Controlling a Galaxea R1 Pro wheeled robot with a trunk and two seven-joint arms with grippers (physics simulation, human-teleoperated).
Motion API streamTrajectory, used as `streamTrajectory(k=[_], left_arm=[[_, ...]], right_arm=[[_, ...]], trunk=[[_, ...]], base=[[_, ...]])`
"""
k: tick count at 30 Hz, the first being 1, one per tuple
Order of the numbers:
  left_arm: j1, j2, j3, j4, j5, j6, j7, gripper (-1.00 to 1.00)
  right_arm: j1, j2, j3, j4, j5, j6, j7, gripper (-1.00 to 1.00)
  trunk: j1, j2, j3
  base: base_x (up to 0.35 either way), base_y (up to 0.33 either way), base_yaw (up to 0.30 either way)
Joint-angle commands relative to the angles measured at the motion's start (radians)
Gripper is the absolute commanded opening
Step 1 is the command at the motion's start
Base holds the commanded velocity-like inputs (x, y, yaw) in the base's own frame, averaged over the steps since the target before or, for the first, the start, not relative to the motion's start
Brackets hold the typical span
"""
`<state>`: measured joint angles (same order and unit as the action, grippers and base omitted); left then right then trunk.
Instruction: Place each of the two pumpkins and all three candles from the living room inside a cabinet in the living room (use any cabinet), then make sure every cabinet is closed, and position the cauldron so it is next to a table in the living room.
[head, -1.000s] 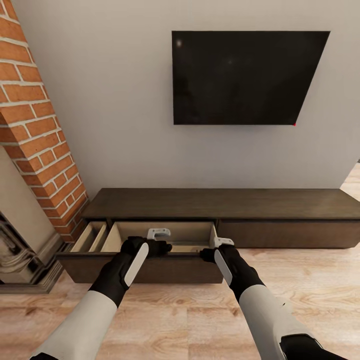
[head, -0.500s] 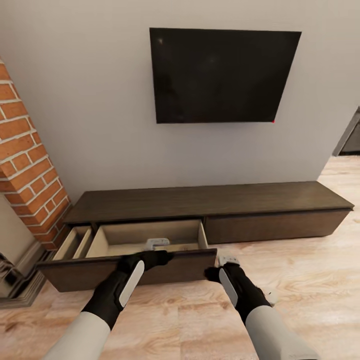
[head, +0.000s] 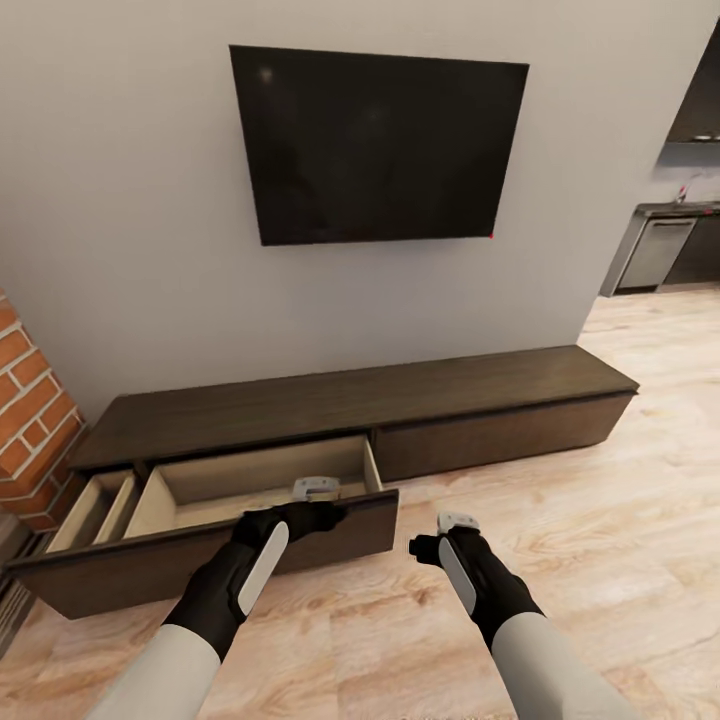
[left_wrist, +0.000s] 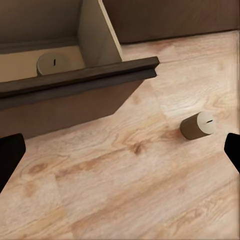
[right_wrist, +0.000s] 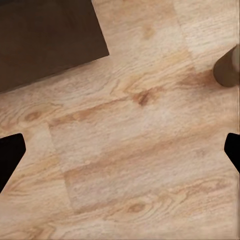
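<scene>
The long dark-brown cabinet (head: 350, 400) runs along the wall with its left drawer (head: 200, 555) pulled out, pale wood inside. One grey-beige candle (left_wrist: 53, 63) stands in that drawer. Another candle (left_wrist: 197, 125) stands on the wood floor just off the drawer's corner, and its edge (right_wrist: 229, 67) appears in the right wrist view. My left gripper (head: 318, 512) hangs open over the drawer's front edge, holding nothing. Open as well, my right gripper (head: 440, 545) hovers over bare floor right of the drawer. The pumpkins, cauldron and table are out of view.
A black TV (head: 375, 145) hangs on the wall above the cabinet. The brick fireplace (head: 25, 430) stands at the left. A kitchen counter with an appliance (head: 655, 250) is at the far right. Open wood floor (head: 600, 520) spreads to the right.
The whole view has swung right and back from the cabinet, so the camera moved. Both grippers have come out of the drawer; the right one now hangs over the floor.
</scene>
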<state>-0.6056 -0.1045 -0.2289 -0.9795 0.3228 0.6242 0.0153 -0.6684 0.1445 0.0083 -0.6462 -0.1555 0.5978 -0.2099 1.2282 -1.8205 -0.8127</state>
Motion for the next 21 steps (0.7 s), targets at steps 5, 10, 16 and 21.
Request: streamTrajectory(k=[5, 10, 16, 21], left_arm=[[0.000, 0.000, 0.000, 0.004, 0.002, 0.004, 0.002, 1.00], [0.000, 0.000, -0.001, 0.006, 0.000, 0.003, 0.003, 1.00], [0.000, 0.000, -0.001, 0.007, -0.002, 0.003, 0.009, 1.00], [0.000, 0.000, -0.001, 0.008, -0.003, 0.003, 0.017, 1.00]], right_arm=[[0.000, 0.000, -0.002, -0.001, -0.010, 0.002, -0.008, 1.00], [0.000, 0.000, -0.005, -0.001, -0.009, 0.001, -0.008, 1.00], [0.000, -0.001, -0.006, -0.001, -0.009, 0.001, -0.008, 1.00], [0.000, -0.002, -0.007, -0.001, -0.010, 0.000, -0.008, 1.00]], trunk=[[0.000, 0.000, -0.002], [0.000, 0.000, -0.002], [0.000, 0.000, -0.001], [0.000, 0.000, 0.001]], base=[[0.000, 0.000, -0.271], [0.000, 0.000, -0.271], [0.000, 0.000, -0.274], [0.000, 0.000, -0.276]])
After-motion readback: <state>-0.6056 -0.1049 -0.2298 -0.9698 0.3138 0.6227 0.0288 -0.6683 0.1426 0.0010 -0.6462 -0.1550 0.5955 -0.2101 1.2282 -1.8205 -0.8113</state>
